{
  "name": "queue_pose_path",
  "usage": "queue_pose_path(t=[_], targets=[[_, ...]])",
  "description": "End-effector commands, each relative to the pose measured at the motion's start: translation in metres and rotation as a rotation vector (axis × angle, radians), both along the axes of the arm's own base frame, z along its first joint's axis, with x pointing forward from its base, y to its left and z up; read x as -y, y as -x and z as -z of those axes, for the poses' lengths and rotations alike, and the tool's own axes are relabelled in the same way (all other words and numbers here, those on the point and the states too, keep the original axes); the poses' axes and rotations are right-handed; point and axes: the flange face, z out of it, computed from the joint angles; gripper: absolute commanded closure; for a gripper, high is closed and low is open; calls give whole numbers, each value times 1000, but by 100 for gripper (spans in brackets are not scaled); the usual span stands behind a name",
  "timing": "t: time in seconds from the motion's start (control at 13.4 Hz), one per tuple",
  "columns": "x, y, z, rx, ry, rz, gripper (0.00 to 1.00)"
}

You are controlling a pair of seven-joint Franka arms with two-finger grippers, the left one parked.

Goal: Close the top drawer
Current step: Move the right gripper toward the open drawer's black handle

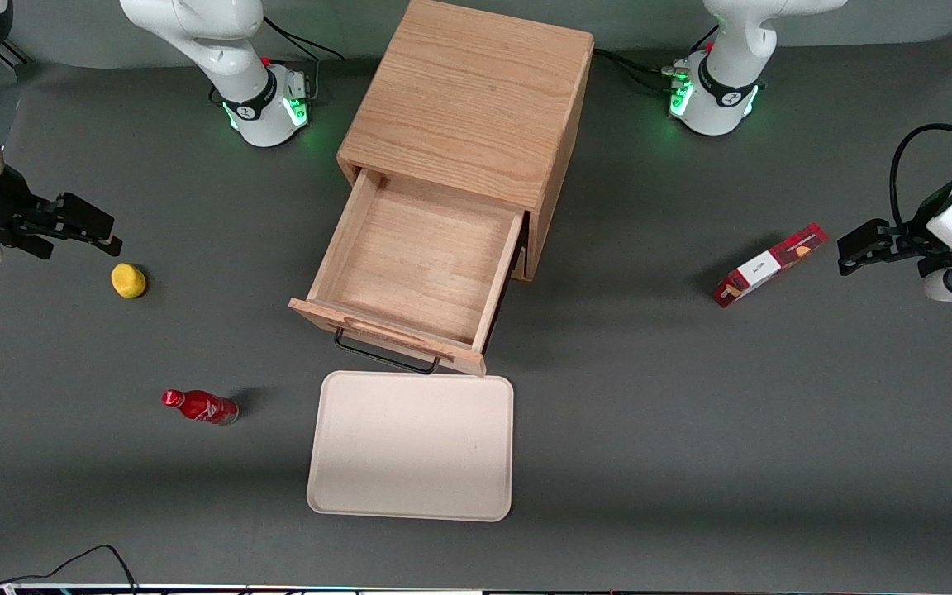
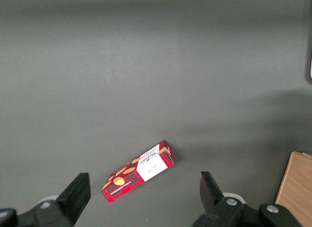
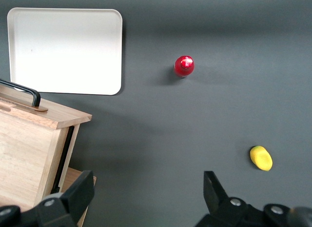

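Note:
The top drawer (image 1: 422, 256) of the light-oak cabinet (image 1: 468, 99) stands pulled far out, and its wooden box holds nothing. Its front lip (image 1: 385, 330) and black wire handle (image 1: 385, 357) face the front camera, just short of the tray. In the right wrist view the drawer front (image 3: 48, 114) and handle (image 3: 22, 90) show from the side. My right gripper (image 1: 108, 233) hovers toward the working arm's end of the table, close to the lemon and well apart from the drawer. The gripper (image 3: 147, 188) is open, with only bare table between its fingers.
A cream tray (image 1: 411, 446) lies on the table in front of the drawer. A red bottle (image 1: 199, 406) stands nearer the front camera than a yellow lemon (image 1: 128, 280). A red snack box (image 1: 769, 264) lies toward the parked arm's end.

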Motion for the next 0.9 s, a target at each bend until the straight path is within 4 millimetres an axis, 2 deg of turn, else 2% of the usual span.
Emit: queue_pose_path(t=[0.0,0.3,0.37,0.52,0.82], targets=[[-1,5,-4,-8,2,19,0],[0,-3,5,-21,-13,7,0],[-8,-7,7,-18,-18,-29,0],[-27,-28,5,4,-39,-128,0],[-57,-69,31,0,-101,-217,0]])
